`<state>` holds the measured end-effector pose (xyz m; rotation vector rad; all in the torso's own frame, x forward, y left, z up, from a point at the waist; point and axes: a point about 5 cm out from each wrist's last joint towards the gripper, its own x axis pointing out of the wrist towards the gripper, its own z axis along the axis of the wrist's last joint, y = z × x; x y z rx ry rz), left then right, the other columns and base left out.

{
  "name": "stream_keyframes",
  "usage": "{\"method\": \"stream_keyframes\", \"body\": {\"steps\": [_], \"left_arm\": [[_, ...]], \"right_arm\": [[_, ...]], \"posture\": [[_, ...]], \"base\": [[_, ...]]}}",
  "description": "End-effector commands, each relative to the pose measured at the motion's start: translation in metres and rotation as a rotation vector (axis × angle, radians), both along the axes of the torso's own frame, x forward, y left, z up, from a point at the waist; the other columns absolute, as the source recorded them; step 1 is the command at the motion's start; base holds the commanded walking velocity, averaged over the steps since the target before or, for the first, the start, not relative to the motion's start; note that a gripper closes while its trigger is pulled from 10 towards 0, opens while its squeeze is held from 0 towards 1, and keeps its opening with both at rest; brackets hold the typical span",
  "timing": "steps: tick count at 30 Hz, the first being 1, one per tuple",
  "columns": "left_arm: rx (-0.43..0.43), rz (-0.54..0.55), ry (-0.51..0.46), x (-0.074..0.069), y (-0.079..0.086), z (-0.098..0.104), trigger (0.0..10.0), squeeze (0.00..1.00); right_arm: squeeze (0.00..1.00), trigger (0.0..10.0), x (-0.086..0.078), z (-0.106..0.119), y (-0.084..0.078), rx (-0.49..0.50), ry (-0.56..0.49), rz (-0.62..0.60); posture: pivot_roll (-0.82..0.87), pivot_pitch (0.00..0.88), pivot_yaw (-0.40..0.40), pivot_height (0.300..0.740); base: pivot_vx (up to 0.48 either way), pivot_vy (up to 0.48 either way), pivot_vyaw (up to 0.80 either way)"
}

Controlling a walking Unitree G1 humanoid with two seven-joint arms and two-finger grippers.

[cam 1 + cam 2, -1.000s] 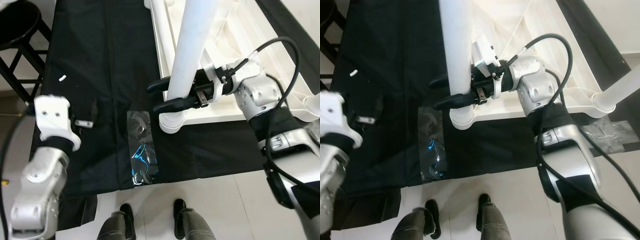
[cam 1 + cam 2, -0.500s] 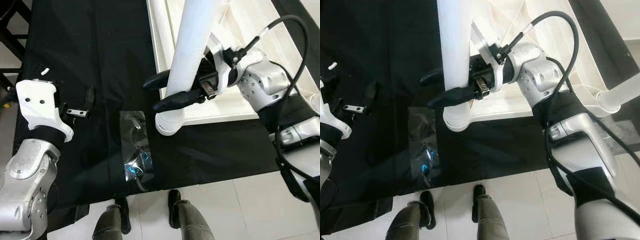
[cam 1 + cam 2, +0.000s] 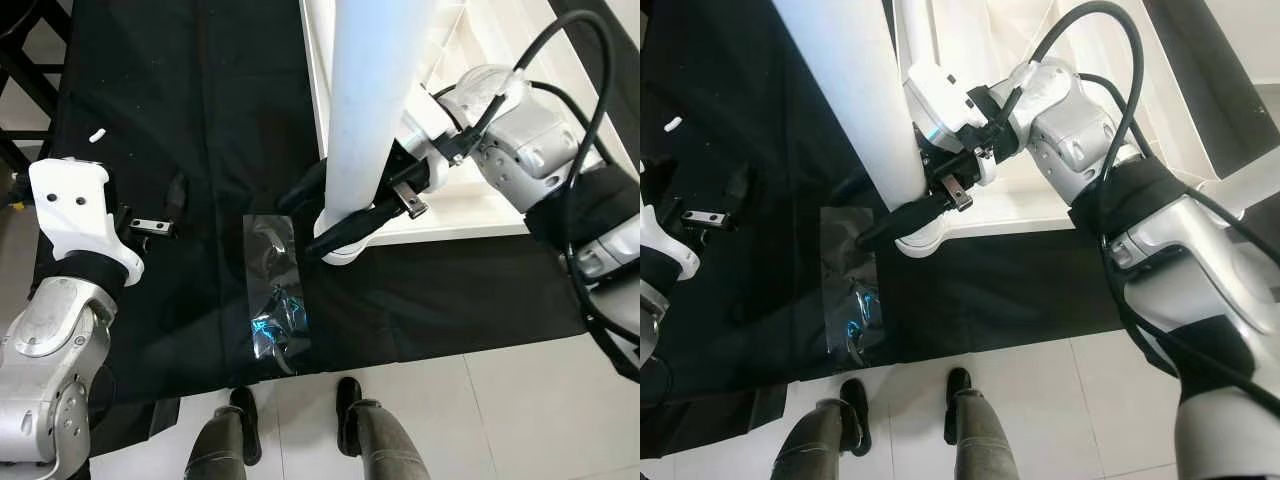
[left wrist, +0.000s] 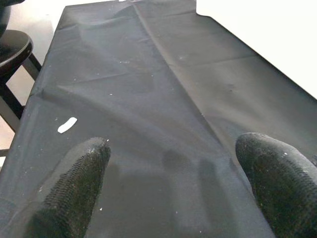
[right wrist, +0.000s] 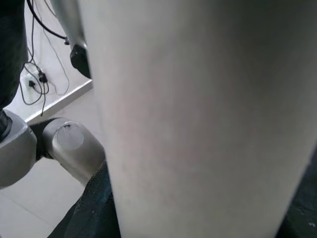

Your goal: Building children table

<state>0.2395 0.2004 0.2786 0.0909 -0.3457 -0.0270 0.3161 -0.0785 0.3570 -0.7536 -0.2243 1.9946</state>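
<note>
Black cloth (image 3: 210, 120) covers the work surface above a pale tiled floor (image 3: 500, 410). At upper right of the frame lies an upturned white plastic children's table top (image 3: 470, 205). A thick white cylindrical table leg (image 3: 365, 110) rises from its near corner at centre frame, and the right gripper (image 3: 335, 215) has its two black fingers closed around this leg near the base. A clear crinkled plastic bag (image 3: 275, 295) lies on the cloth just left of the corner. At lower left, the left gripper (image 4: 171, 191) hovers over the cloth with fingers (image 4: 74, 183) spread wide, holding nothing. A small white scrap (image 4: 67, 124) lies beyond it.
</note>
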Motion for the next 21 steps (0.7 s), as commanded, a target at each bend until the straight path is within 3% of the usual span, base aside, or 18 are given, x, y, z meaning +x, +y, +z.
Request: {"method": "stream_keyframes", "body": {"steps": [1,13,21], "left_arm": [[0.004,-0.003,-0.002,-0.005,-0.002,0.0,10.0,0.0],[-0.001,-0.002,-0.003,-0.007,-0.003,0.001,10.0,0.0],[-0.005,-0.01,-0.002,-0.007,-0.006,0.001,10.0,0.0]], "right_arm": [[0.0,10.0,0.009,-0.04,-0.005,-0.128,0.108,-0.048],[0.0,10.0,0.009,-0.045,-0.007,0.013,0.278,-0.031],[0.0,10.0,0.013,-0.055,-0.013,0.016,0.286,-0.069]], "posture": [[0.08,0.499,-0.079,0.74],[0.09,0.486,-0.071,0.74],[0.09,0.482,-0.067,0.74]], "base": [[0.0,0.0,0.0],[0.0,0.0,0.0],[0.0,0.0,0.0]]}}
